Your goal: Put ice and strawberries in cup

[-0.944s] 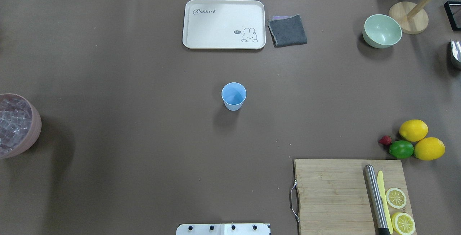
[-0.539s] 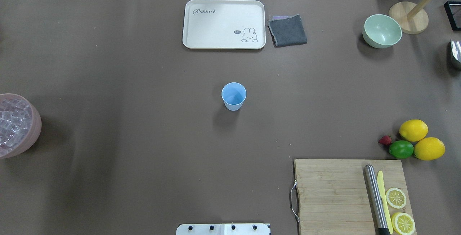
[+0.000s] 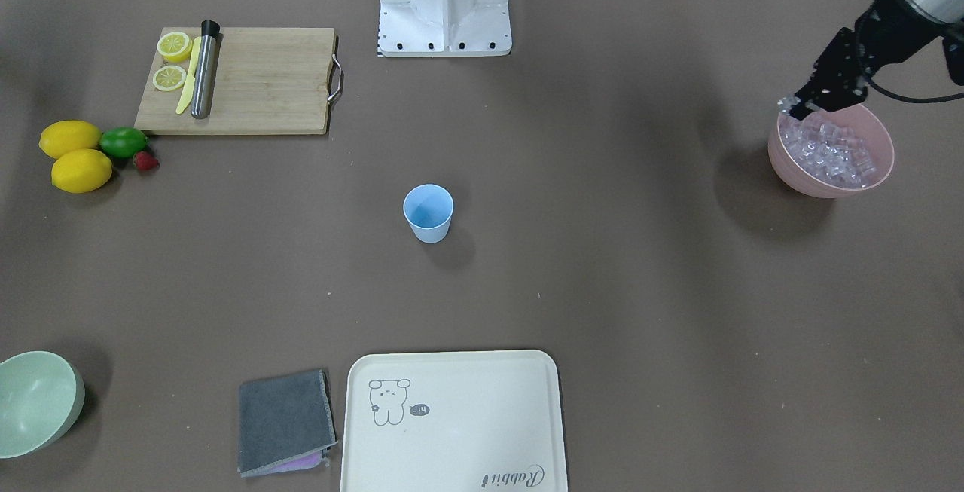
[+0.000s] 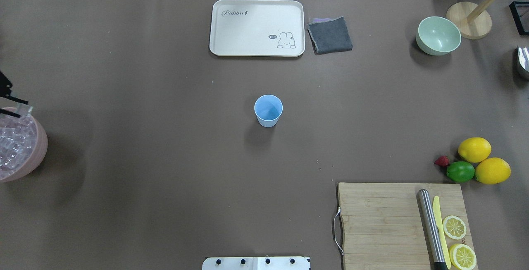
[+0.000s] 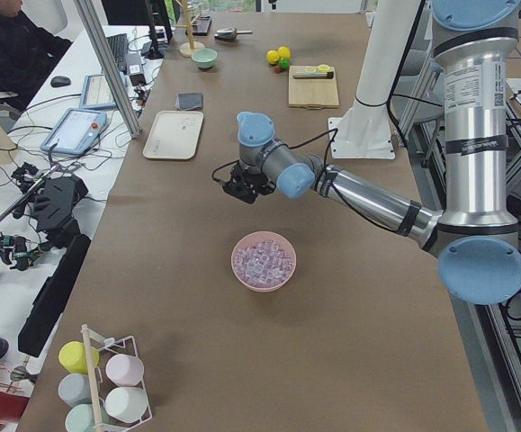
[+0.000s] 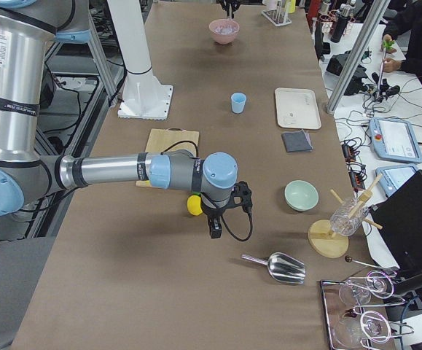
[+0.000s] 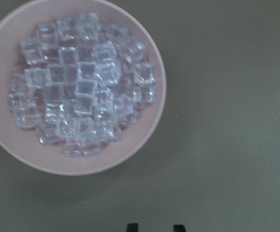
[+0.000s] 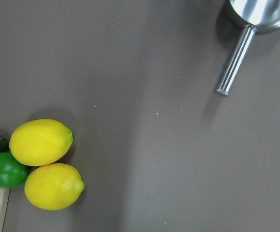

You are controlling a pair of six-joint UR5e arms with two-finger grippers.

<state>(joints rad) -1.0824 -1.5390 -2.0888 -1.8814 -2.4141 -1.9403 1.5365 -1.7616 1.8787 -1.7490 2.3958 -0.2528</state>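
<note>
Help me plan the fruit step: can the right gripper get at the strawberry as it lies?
Probably yes. The right gripper hangs near the lemons, and the strawberry has bare table on most sides. Only the lime sits against it, so a finger may nudge that.

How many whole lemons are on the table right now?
2. Both by the lime near the cutting board: one lemon beyond the lime, the other lemon at its right in the overhead view. None seems hidden.

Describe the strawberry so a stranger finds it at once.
Find the wooden cutting board on the robot's right. Just beyond it sits a cluster of two lemons and a lime. The strawberry is beside the lime: the smallest and only red one.
</note>
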